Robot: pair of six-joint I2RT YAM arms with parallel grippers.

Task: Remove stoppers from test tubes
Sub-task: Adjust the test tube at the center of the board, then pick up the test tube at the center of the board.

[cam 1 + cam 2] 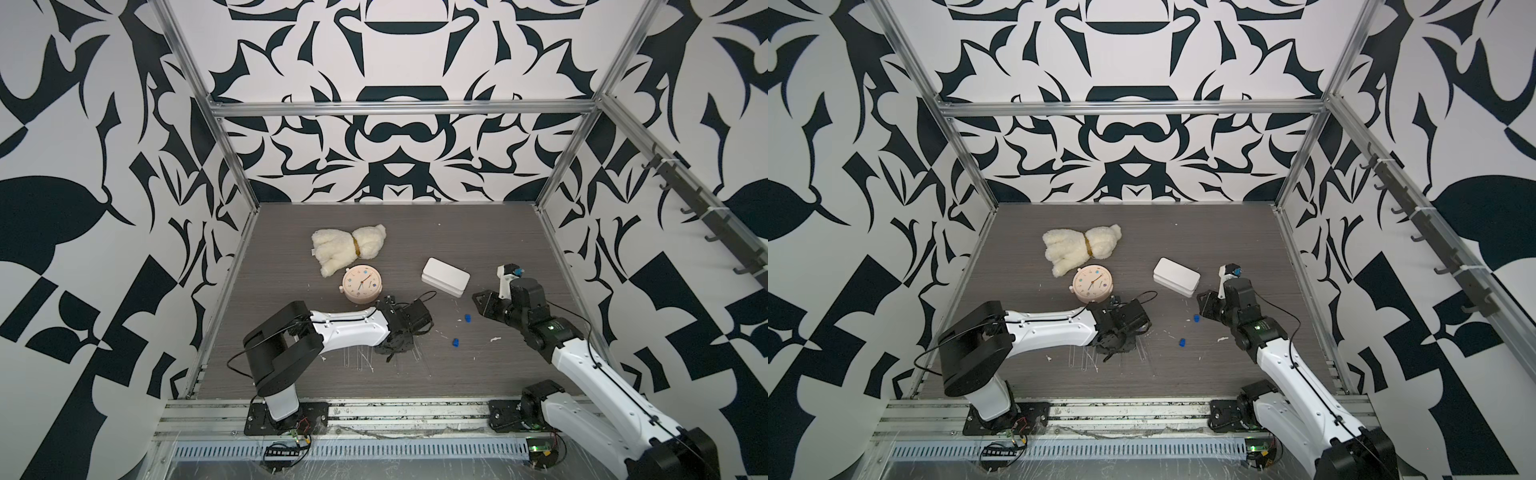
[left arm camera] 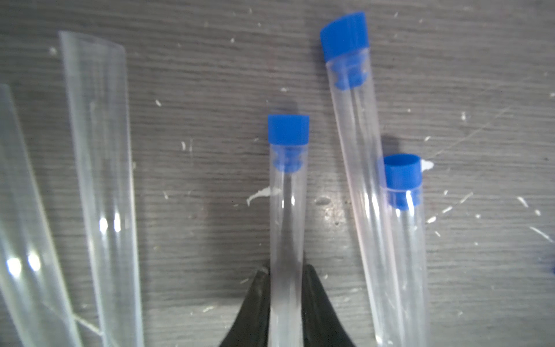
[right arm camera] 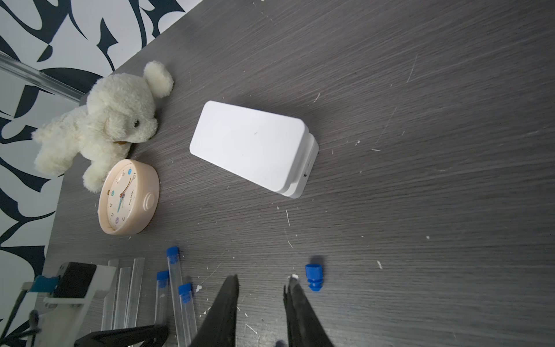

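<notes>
While your left end effector pinched a tube, three stoppers sat unpulled, two loose; right end effector spread.

- Tabletop, lower centre of a top view: cluttered, blocked by the left gripper.
- Clock, plush toy, white box block the middle.
- In that stretch lie test tubes.
</notes>
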